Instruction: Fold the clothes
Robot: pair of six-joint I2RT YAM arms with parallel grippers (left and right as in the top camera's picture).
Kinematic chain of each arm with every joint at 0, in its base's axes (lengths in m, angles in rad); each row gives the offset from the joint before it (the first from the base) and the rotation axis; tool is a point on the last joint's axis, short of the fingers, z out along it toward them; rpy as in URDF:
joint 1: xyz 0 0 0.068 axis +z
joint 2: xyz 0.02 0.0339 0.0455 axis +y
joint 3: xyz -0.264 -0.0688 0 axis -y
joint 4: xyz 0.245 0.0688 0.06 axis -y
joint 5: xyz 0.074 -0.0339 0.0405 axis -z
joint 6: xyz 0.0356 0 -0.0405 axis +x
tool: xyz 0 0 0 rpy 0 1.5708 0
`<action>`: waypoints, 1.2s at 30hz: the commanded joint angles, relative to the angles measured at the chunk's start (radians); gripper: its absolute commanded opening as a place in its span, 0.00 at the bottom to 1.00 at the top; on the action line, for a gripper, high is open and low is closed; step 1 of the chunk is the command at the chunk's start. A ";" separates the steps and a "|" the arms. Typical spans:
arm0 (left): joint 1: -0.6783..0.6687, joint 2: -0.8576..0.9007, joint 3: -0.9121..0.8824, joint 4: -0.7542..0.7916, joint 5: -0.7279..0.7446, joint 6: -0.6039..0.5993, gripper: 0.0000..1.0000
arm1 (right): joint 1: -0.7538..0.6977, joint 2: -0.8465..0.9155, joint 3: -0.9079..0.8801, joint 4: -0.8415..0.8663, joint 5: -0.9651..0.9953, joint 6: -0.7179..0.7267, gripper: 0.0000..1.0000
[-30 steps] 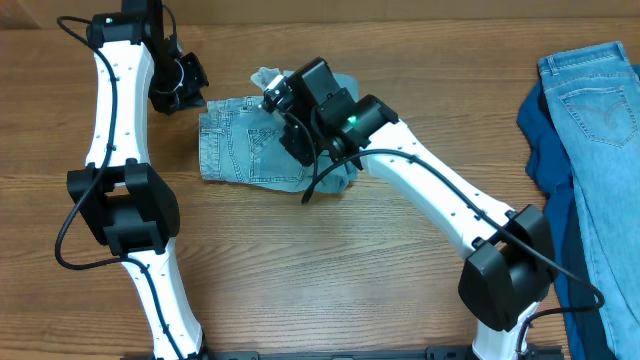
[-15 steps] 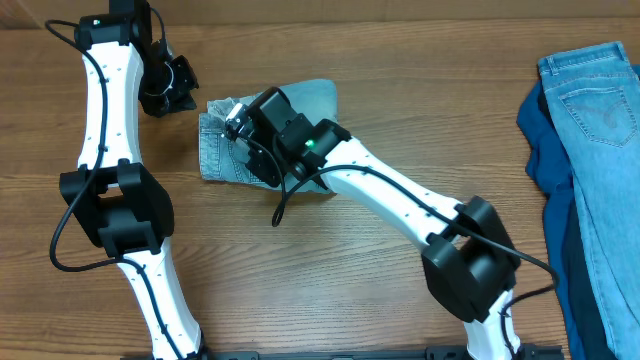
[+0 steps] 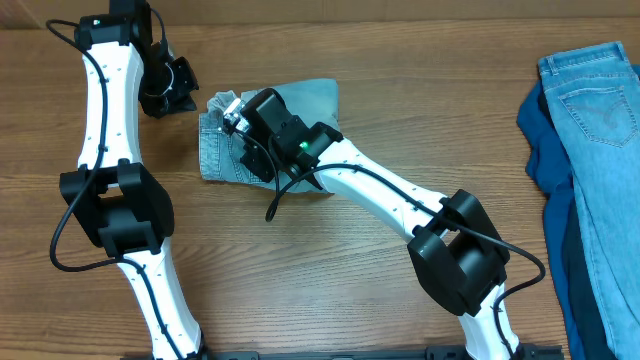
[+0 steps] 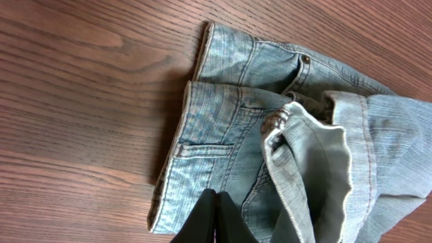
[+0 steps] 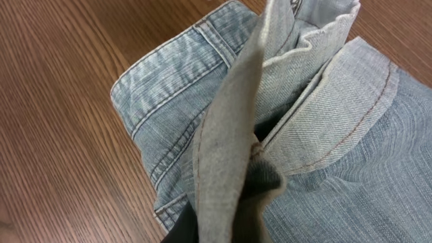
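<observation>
Lt-blue denim shorts (image 3: pixel 213 160), hem in R jaws.

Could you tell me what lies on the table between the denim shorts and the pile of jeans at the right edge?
Nothing: the overhead view shows only bare table between the shorts and the jeans.

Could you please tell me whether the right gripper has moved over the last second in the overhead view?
Yes. The right gripper has shifted leftward, farther from the pale jeans, drawing a flap of the denim shorts with it.
</observation>
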 commanded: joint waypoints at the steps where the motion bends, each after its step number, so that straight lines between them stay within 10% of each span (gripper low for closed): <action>1: 0.006 -0.038 0.025 -0.003 0.011 0.020 0.04 | 0.010 0.017 0.027 0.010 0.014 0.013 0.04; 5: 0.006 -0.038 0.025 -0.003 0.011 0.020 0.04 | 0.010 0.018 0.027 0.016 0.013 0.013 0.06; 12: 0.006 -0.038 0.025 -0.003 0.011 0.020 0.12 | 0.010 0.018 0.027 0.028 -0.126 0.015 0.63; 20: -0.007 -0.075 0.096 0.001 0.047 0.069 0.04 | -0.023 -0.086 0.029 -0.002 -0.054 0.077 0.88; 27: -0.196 -0.121 0.113 0.012 0.063 0.200 0.04 | -0.196 -0.243 0.029 -0.249 0.023 0.231 0.77; 31: -0.305 -0.083 0.113 0.039 0.000 0.199 0.04 | -0.274 -0.222 0.026 -0.340 0.018 0.233 0.11; 36: -0.357 0.027 0.113 -0.022 -0.132 0.182 0.04 | -0.288 -0.179 0.017 -0.338 -0.071 0.233 0.04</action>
